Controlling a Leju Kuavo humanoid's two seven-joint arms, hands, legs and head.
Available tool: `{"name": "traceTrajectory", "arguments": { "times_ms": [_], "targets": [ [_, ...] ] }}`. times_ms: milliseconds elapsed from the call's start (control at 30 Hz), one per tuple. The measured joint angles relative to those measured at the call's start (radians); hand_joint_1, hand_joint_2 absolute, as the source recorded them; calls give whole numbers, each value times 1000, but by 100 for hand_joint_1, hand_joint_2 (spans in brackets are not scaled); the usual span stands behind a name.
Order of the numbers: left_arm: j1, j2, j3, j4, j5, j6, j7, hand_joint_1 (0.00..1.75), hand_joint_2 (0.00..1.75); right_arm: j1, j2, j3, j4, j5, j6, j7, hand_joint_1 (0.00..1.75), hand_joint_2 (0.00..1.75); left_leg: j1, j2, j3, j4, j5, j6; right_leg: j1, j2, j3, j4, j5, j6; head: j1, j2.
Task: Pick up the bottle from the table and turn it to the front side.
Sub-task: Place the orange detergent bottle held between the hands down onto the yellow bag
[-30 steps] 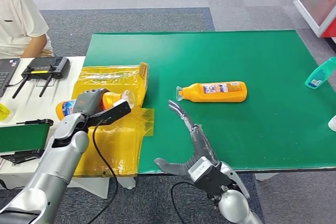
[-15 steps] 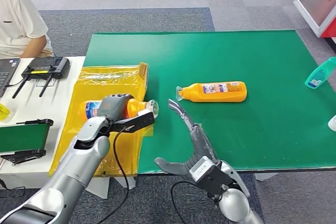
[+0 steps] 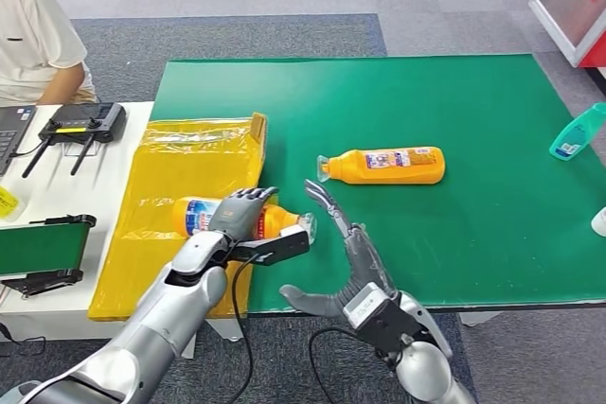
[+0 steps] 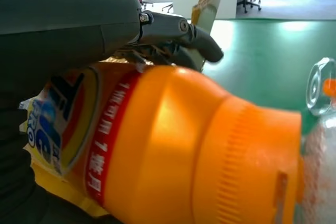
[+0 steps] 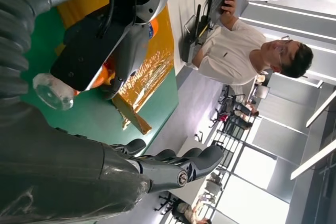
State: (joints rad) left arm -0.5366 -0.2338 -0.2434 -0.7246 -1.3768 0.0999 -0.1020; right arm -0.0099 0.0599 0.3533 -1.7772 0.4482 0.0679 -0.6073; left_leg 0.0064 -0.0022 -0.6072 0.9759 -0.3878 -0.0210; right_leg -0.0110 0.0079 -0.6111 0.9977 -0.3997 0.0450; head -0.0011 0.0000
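— Orange bottle [image 3: 236, 219], where is it now on your screen?

— I see it lying on its side in the left hand [image 3: 242, 216], at the edge where the yellow plastic sheet [image 3: 193, 153] meets the green surface [image 3: 429, 101]. The clear cap [image 3: 307, 225] points toward the right hand [image 3: 350, 257].

— How are the fingers?

— The left fingers [image 4: 198, 38] are curled over the bottle body and hold it. The right fingers [image 3: 325, 203] are spread apart and hold nothing; this hand stands just beside the cap.

— Anything else I should know?

— I see a second orange bottle [image 3: 385, 166] lying further on the green surface, and a teal bottle [image 3: 578, 132] at the far right edge. A person [image 3: 36, 35] sits at the white desk [image 3: 71, 186].
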Motion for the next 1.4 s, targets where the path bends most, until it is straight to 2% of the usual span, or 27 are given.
{"name": "traceTrajectory", "arguments": {
  "times_ms": [600,867,1067,1400],
  "targets": [
    [8,3,16,64,77,2,-15,0,175,31,0,-42,0,-1,12,-10,0,175,0,0,1,0,0,0,0,0,1,0,0,0,0,0],
    [27,5,47,30,205,12,-82,0,175,37,0,-47,0,-2,16,-11,0,175,0,0,1,0,0,0,0,0,2,0,0,0,0,0],
    [82,21,82,-152,325,-11,-89,0,175,56,0,-60,-4,-22,18,-12,0,175,0,0,0,0,0,0,0,0,1,0,0,0,0,0],
    [204,46,167,-647,576,-62,-133,0,175,116,4,-92,-35,-54,48,16,0,175,0,0,0,0,0,0,0,0,1,0,0,0,0,0]
  ]
}}
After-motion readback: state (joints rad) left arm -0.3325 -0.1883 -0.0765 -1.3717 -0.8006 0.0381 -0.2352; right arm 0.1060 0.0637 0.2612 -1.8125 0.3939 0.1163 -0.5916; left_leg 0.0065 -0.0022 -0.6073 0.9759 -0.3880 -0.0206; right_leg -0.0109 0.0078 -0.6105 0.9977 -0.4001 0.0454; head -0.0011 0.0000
